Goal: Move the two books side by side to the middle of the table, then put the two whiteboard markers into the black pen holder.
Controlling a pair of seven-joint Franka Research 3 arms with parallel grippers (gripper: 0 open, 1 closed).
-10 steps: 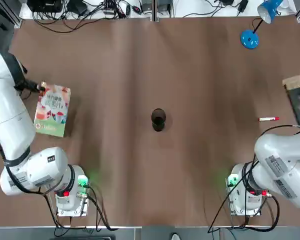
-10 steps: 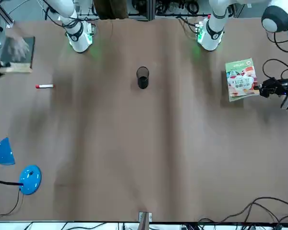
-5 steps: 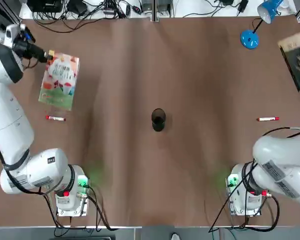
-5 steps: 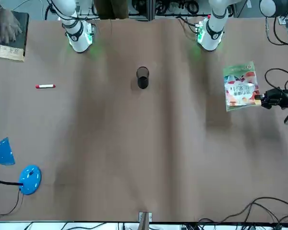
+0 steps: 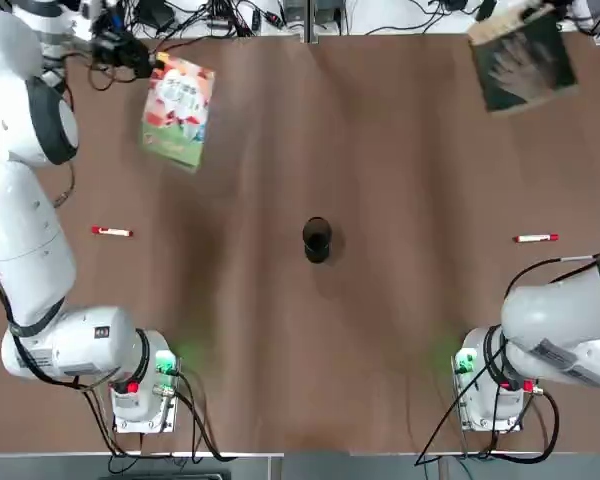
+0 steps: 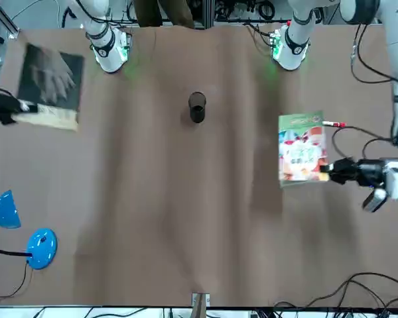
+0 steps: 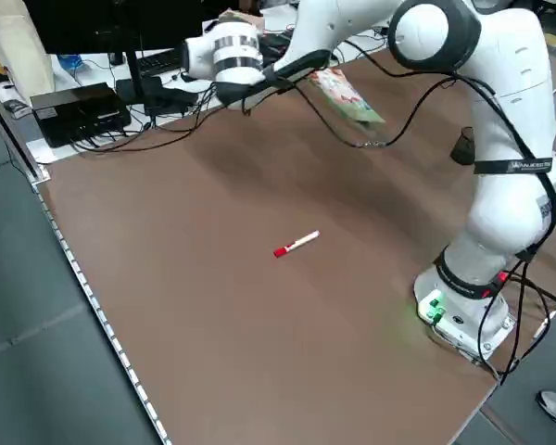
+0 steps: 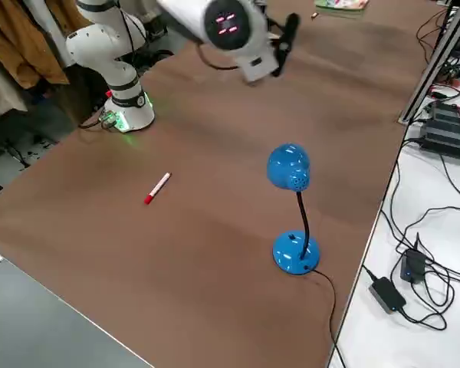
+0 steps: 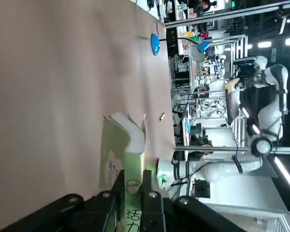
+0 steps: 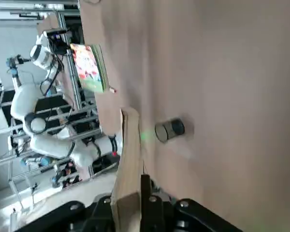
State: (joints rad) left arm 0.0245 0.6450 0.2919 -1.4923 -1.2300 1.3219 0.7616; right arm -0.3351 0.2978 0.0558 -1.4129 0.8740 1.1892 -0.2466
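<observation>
Both books (image 5: 178, 111) (image 5: 523, 66) aloft near far edge, table (image 5: 400, 160) middle open.

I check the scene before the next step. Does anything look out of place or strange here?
Nothing damaged or spilled. Both books are in the air, not on the table: the left gripper holds the colourful book by its edge, tilted, and the right gripper holds the dark book. Both markers lie outside the pen holder.

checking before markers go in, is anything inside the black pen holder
The black pen holder looks empty from overhead, though its dark bottom is hard to see. Both markers lie on the table: one on the robot's left, one on its right.
</observation>
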